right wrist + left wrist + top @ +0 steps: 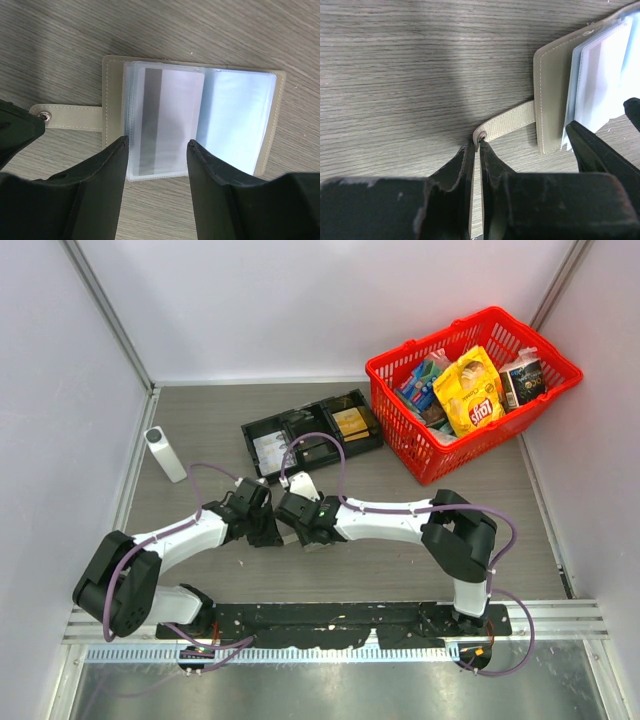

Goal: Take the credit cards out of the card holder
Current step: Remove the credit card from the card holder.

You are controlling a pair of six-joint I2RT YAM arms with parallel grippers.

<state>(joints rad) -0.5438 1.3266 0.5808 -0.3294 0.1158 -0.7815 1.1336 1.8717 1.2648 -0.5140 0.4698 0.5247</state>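
Your left gripper (478, 145) clamps the strap (512, 120), likely to pin the holder (112, 100) open. Your right gripper (157, 145), lower centre, gapes astride the card (172, 115), holding nothing.

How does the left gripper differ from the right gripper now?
The left gripper is shut on the strap of the card holder; the right gripper is open. The left one sits beside the holder; the right one straddles a card inside it. Both have black fingers.

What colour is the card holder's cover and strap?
The card holder is pale beige-grey with lighter edge stitching; its strap matches. Clearest in the right wrist view.
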